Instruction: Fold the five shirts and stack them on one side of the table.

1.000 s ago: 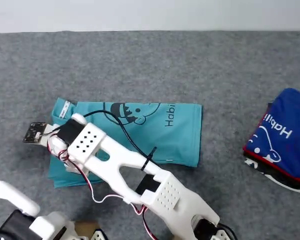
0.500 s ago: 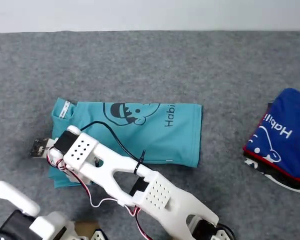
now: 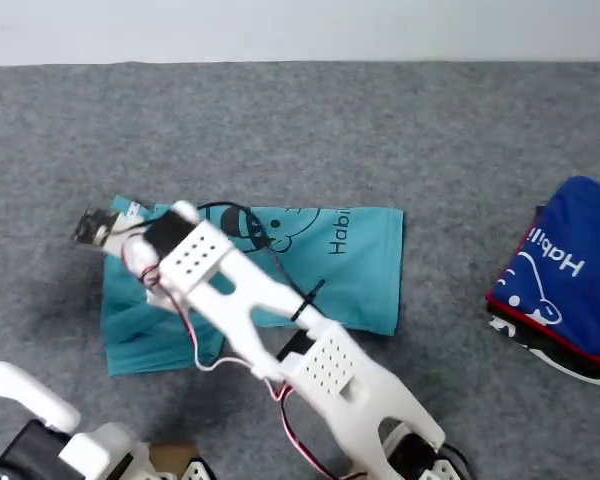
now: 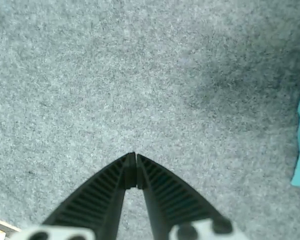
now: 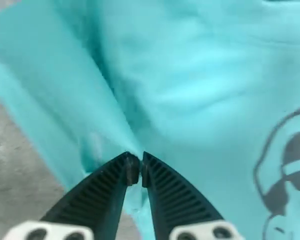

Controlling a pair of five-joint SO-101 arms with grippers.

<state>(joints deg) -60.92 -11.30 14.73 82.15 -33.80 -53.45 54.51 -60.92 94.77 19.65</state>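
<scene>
**A tiny pinch on the teal shirt**

We think the cloth could slip. Our right gripper (image 5: pixel 135 162) has only a small bit of the teal shirt (image 3: pixel 350 270) between its tips. A fast pull may let it drop, and the fold would flop open. The fold could also go crooked, because we hold just one spot and the other corner may drag on the grey table (image 3: pixel 380 130). The layer below may bunch up too.

The right gripper is squeezed almost all the way closed on that pinch of cloth, at the shirt's 9 o'clock end. Our left gripper (image 4: pixel 135 159) has its tips together with nothing in it. It hangs over bare table near the shirt's edge.

The teal shirt lies toward 9 o'clock on the table, partly folded. The pile of folded shirts (image 3: pixel 560 280) sits at 3 o'clock, well apart.
</scene>
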